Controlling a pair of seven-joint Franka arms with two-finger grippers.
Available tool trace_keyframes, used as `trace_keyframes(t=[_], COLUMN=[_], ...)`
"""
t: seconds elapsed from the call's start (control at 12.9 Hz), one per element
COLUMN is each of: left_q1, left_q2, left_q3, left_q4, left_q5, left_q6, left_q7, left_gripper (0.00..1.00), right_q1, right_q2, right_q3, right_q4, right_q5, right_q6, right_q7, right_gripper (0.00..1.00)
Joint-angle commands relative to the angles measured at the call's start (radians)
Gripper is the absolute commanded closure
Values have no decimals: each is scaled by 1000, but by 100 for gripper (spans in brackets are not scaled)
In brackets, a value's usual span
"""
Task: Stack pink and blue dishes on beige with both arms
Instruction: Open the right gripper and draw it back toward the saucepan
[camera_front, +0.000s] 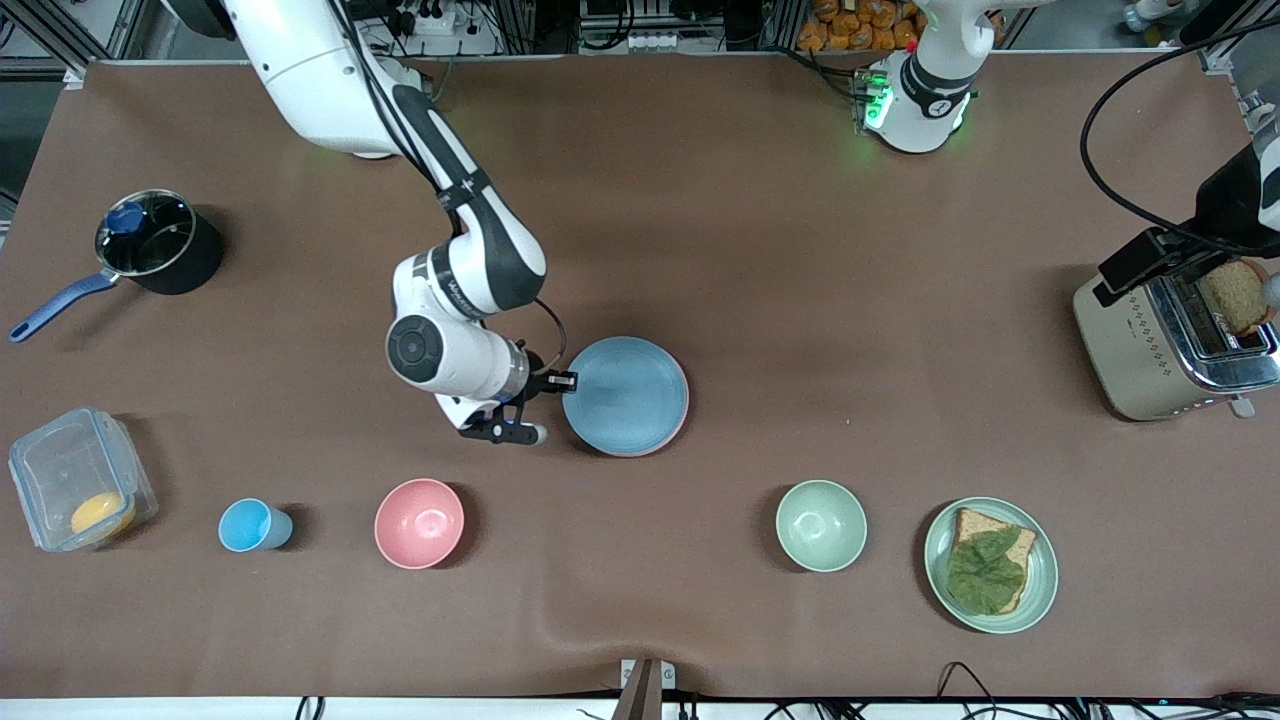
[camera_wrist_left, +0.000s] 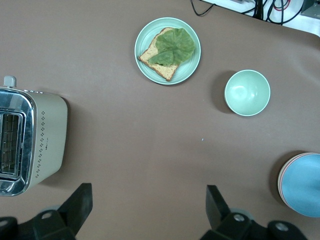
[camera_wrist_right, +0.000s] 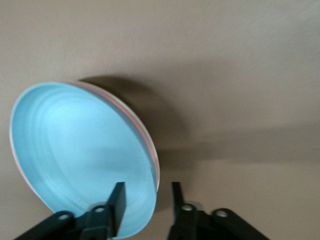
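The light blue plate (camera_front: 625, 395) lies mid-table on top of the pink plate (camera_front: 681, 421), of which only a thin rim shows. In the left wrist view the stack (camera_wrist_left: 305, 185) sits at the picture's edge, and a thin pale edge (camera_wrist_left: 280, 176) under the pink may be the beige plate, which is otherwise hidden. My right gripper (camera_front: 565, 383) is open at the blue plate's rim (camera_wrist_right: 150, 165) on the side toward the right arm's end. One finger (camera_wrist_right: 119, 197) is over the plate and the other is outside it. My left gripper (camera_wrist_left: 147, 192) hangs wide open and empty, high over bare table by the toaster.
A toaster (camera_front: 1175, 345) holding a bread slice stands at the left arm's end. Along the near side sit a green plate with bread and leaf (camera_front: 990, 565), a green bowl (camera_front: 821, 525), a pink bowl (camera_front: 420, 523), a blue cup (camera_front: 250, 525) and a clear box (camera_front: 80, 480). A pot (camera_front: 155, 245) stands farther back.
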Motion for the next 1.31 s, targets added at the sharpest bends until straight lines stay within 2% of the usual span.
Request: trace_keyframes(t=[0.0, 0.15, 0.31, 0.39, 0.62, 0.85, 1.01, 1.24], left_q1=[-3, -3, -1, -3, 0, 6, 6, 6], left_q2=[8, 8, 8, 8, -3, -5, -5, -5], left_q3=[7, 7, 7, 7, 9, 9, 9, 10], left_q4=[29, 29, 29, 29, 29, 29, 27, 26], left_q5=[-22, -22, -23, -23, -23, -23, -23, -23], left_q6=[-24, -24, -24, -24, -24, -24, -24, -24], left_q7=[19, 19, 19, 19, 19, 19, 19, 19], left_gripper=[0, 0, 0, 0, 0, 0, 0, 0], right_q1=[-102, -196, -231, -240, -306, -406, -423, -426], right_q2=[-124, -216, -317, -360, -478, -574, -620, -628], right_q3=[-11, -11, -9, -8, 17, 51, 40, 15], right_q4=[-11, -31, -71, -76, -74, -67, -54, 16], right_q5=[-38, -86, -259, -315, -412, -429, -465, -470], right_q6=[-160, -240, -289, -334, -455, -545, -587, -636], right_q7=[-95, -175, -187, -187, -235, -376, -443, -457], right_gripper=[0, 0, 0, 0, 0, 0, 0, 0])
